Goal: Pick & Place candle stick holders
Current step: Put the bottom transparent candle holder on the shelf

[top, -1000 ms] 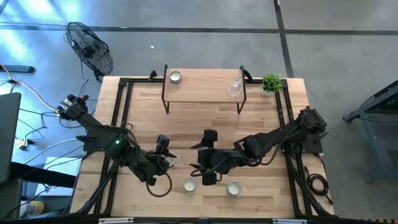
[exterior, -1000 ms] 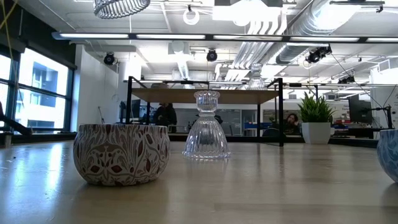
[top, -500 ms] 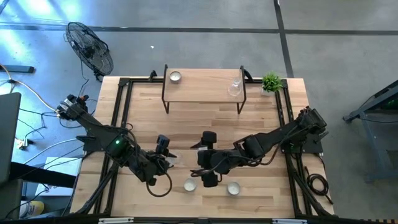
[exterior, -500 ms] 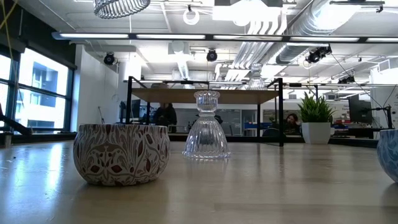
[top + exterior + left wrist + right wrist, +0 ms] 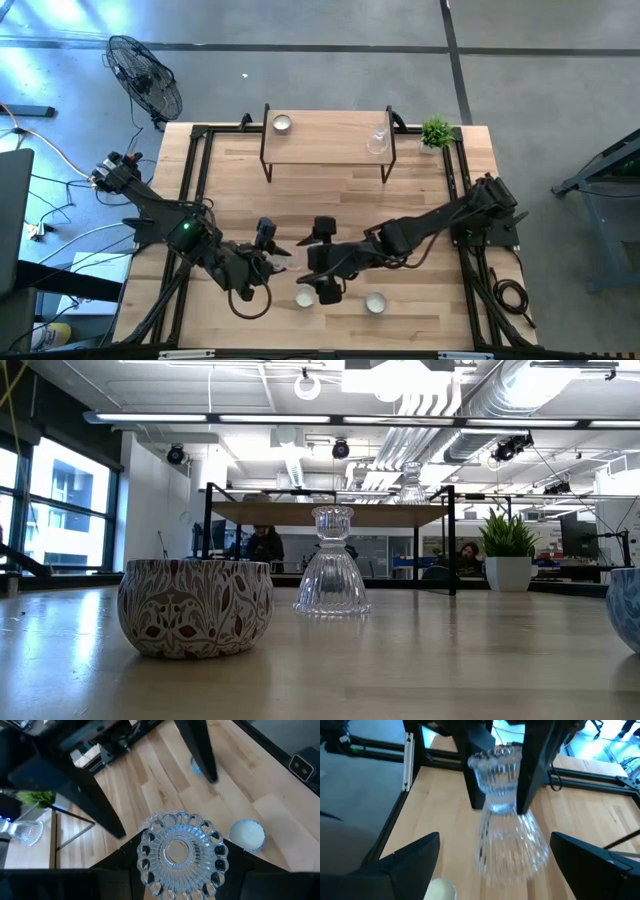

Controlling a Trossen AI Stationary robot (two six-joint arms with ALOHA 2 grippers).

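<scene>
My left gripper (image 5: 272, 250) hangs over the table's near middle, shut on a clear glass stemmed holder (image 5: 502, 805). My right gripper (image 5: 308, 262) faces it from the right, open; its fingers (image 5: 415, 860) stand on either side of the holder's bell foot (image 5: 512, 855) without touching. Two tealight cups (image 5: 305, 297) (image 5: 375, 302) sit on their bases near the front edge. On the far shelf (image 5: 330, 150) stand another cup (image 5: 282, 123) and a glass holder (image 5: 378, 140). In the low view a glass holder (image 5: 332, 565) stands on the table; no gripper shows there. My left gripper pinches the holder's upper cup (image 5: 150, 845) and neck between its two fingers (image 5: 475, 775), one on each side. The fingers come slanting down from the table's left. The holder is tilted well over, its bell foot pointing out past the fingers toward my right gripper and lifted clear of the table.
A small green plant (image 5: 436, 132) stands at the far right corner beside the shelf. Black frame rails (image 5: 195, 170) run along the table's left and right sides. A fan (image 5: 145, 78) stands on the floor beyond the far left corner.
My right gripper has moved toward the table's left, closer to the glass holder that my left gripper holds. The cups on the table and the holder in the low view have not moved.
</scene>
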